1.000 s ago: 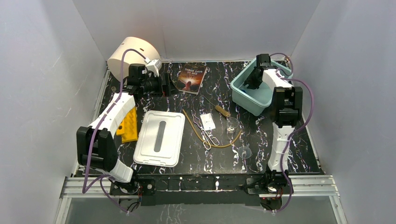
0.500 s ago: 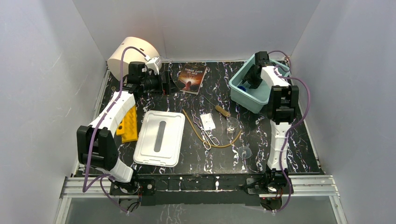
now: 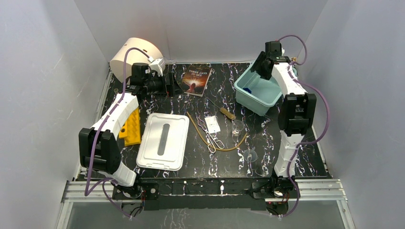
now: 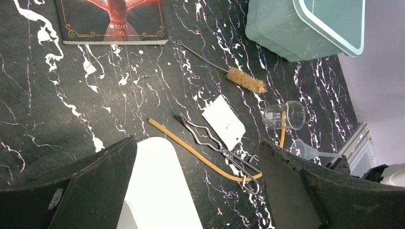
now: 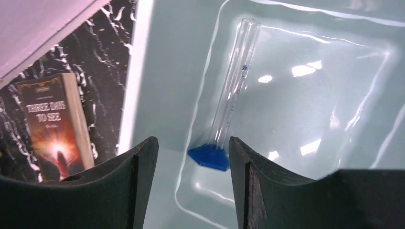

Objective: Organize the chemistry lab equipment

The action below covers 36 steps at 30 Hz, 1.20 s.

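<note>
A clear blue-ended tube [image 5: 234,81] lies flat inside a teal bin [image 5: 157,71] at the bench's [image 4: 119,105] far right; the right pincer [image 5: 191,148] hangs over it, jaws apart, empty. The left pincer [image 4: 198,143], spread wide and empty, hovers beside a book [image 4: 112,19]. Metal tongs [image 4: 210,140], white packet [image 4: 224,121], tan tubing [image 4: 191,153], brown brush [image 4: 246,79] and tipped glass beaker [image 4: 284,116] lie mid-bench

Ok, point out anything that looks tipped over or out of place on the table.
The little glass beaker lies on its side beside the tan tubing, not upright. The blue-based tube lies flat in the teal bin. Nothing looks spilled or broken.
</note>
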Motion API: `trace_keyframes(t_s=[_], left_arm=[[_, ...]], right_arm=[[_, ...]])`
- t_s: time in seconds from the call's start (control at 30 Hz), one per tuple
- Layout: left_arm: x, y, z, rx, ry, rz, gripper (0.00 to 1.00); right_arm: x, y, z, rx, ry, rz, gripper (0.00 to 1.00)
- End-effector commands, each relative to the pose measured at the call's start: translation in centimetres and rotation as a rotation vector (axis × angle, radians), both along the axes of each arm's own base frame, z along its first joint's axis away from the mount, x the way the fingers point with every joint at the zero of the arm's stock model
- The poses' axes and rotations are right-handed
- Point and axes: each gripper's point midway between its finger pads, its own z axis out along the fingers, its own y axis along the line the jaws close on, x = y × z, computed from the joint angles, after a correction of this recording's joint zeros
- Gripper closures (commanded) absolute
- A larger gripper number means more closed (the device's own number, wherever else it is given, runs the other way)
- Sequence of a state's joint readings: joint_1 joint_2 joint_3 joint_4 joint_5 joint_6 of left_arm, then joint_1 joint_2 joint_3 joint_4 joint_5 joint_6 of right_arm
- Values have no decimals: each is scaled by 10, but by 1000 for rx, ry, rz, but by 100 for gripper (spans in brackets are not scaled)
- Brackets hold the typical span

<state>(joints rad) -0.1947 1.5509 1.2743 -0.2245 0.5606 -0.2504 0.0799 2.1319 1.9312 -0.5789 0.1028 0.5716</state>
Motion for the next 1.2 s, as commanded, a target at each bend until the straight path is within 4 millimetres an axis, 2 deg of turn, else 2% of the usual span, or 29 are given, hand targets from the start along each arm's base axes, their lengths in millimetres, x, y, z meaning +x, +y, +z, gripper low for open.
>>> trace_keyframes(t_s=[0.0, 0.2, 0.33, 0.43, 0.57, 0.67, 0.83, 1.0, 1.17], left_arm=[[0, -1, 16, -16, -34, 7, 2], [3, 1, 22, -22, -40, 39, 2], [7, 0, 26, -40, -37, 59, 2], [11, -1, 26, -45, -33, 75, 2], [15, -5, 24, -46, -24, 79, 2], [19, -10, 19, -50, -11, 76, 2], [25, -21, 10, -65, 18, 65, 2], [31, -31, 12, -90, 24, 52, 3], [30, -36, 7, -102, 41, 42, 3]], right_arm=[[-10, 6, 48, -31, -104, 24, 35], [-46, 23, 84, -116, -165, 110, 33], [-82, 42, 106, -173, -213, 212, 29], [-112, 55, 112, -210, -223, 301, 26], [-156, 70, 104, -258, -188, 410, 25], [-192, 85, 88, -269, -146, 530, 22], [-241, 80, 51, -324, -45, 586, 16], [-264, 80, 23, -275, 15, 587, 18], [-266, 88, -8, -238, 64, 595, 20]])
